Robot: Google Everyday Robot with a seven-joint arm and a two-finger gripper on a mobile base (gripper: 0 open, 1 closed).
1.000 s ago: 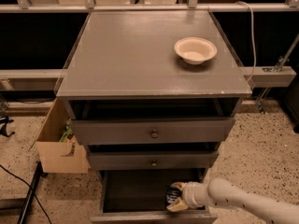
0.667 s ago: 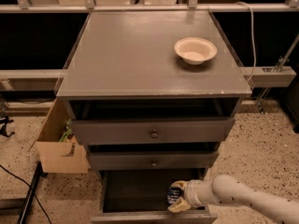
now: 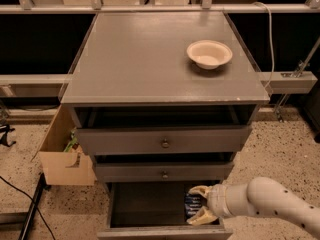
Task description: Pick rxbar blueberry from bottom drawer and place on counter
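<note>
The bottom drawer (image 3: 145, 206) is pulled open at the foot of the grey cabinet, dark inside. The rxbar blueberry (image 3: 192, 204), a dark blue wrapper with faint print, is held in my gripper above the drawer's right side. My gripper (image 3: 200, 204) reaches in from the right, its cream fingers (image 3: 199, 190) on either side of the bar, above and below it in the picture. The fingers look closed against the bar. The counter (image 3: 145, 59) is the flat grey top of the cabinet.
A cream round bowl (image 3: 209, 53) sits on the counter's right rear. Two upper drawers with metal knobs (image 3: 164, 144) stand slightly open. An open cardboard box (image 3: 62, 154) stands on the floor to the left. A cable (image 3: 25, 204) runs across the speckled floor.
The gripper stays at the bar, now above the drawer's right side; the arm has clearly risen. The bar has moved up with the gripper; nothing else has moved.
</note>
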